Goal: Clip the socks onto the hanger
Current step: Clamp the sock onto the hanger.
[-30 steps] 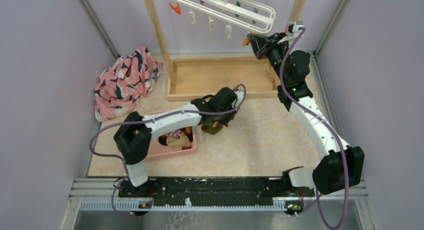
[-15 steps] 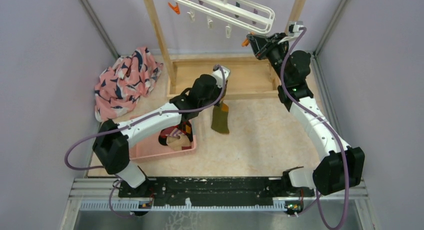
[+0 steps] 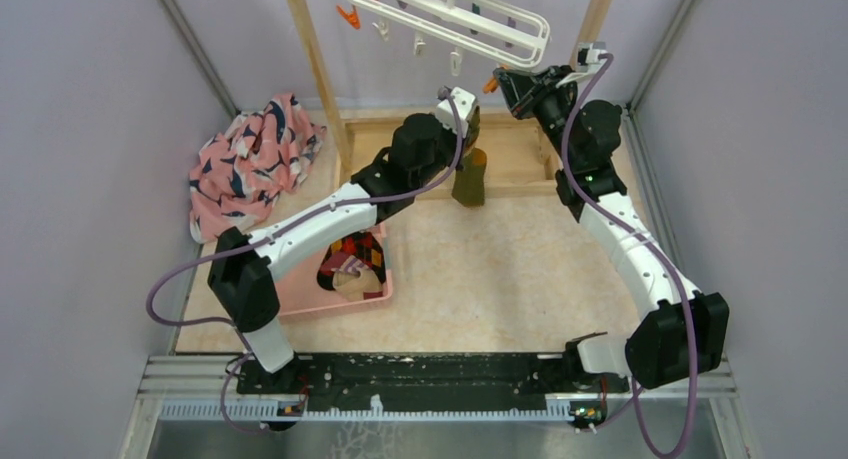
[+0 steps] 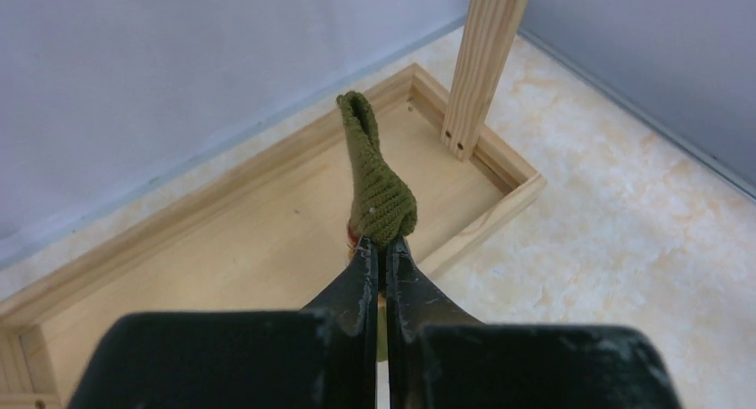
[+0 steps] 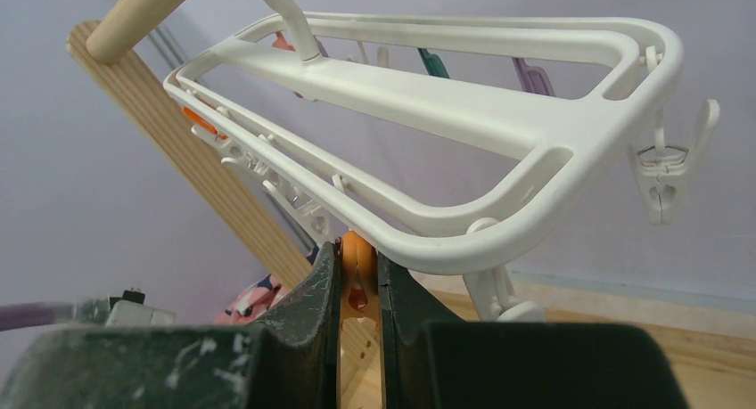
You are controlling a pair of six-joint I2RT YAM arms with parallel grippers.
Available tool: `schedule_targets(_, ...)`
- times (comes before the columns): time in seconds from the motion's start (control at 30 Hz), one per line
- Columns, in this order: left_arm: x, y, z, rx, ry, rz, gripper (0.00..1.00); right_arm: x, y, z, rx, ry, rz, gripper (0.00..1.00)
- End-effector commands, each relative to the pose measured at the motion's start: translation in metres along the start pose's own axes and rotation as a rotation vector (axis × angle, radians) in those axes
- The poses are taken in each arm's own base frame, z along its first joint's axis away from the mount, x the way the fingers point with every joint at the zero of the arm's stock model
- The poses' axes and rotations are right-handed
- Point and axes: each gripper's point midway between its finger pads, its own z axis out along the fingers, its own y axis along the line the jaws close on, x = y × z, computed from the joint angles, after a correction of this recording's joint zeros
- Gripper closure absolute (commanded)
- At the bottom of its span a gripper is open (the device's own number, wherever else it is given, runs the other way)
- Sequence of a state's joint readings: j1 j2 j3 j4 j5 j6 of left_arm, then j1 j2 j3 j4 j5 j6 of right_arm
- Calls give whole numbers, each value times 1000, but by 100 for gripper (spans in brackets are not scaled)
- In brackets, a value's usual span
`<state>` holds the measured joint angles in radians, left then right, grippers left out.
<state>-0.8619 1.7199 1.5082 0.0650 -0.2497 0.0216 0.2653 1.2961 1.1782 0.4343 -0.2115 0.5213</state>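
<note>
The left gripper [image 4: 382,249] squeezes 1 soft olive-green sock [image 4: 375,182] dangling over the flat wooden tray [image 4: 223,240], and the right gripper [image 5: 355,265] pinches a small orange clip [image 5: 354,289] under the white plastic hanger frame [image 5: 464,115], so I think the sock's top must next go into that clip.

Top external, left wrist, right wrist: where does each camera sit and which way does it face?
Top external: high behind the bases, looking down at the table; left arm and right arm show.
Left wrist: looks along the left gripper, shut on the olive-green knitted sock, above the wooden rack base.
Right wrist: looking slightly down past the right gripper, pinching an orange plastic clip under the white plastic hanger.
Top external shares sock and hanger.
</note>
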Motion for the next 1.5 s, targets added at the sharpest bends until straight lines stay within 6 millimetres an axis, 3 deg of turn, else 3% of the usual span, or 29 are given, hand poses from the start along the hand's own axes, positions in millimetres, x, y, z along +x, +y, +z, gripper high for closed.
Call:
schedule_targets(0.0, -33, -5, 13, 16, -83, 19, 100, 58, -31, -9, 90, 209, 37, 100)
schedule_targets(0.27, -52, -9, 27, 20, -97, 30, 100, 59, -35, -7, 109, 220, 24, 100)
schedule_targets(0.67, -65, 9, 14, -49, -118, 69, 100, 58, -39, -8, 128, 219, 13, 100)
schedule_targets(1.47, -105, 7, 8, -30, -207, 61, 100, 78, -57, -6, 178, 275, -6, 100)
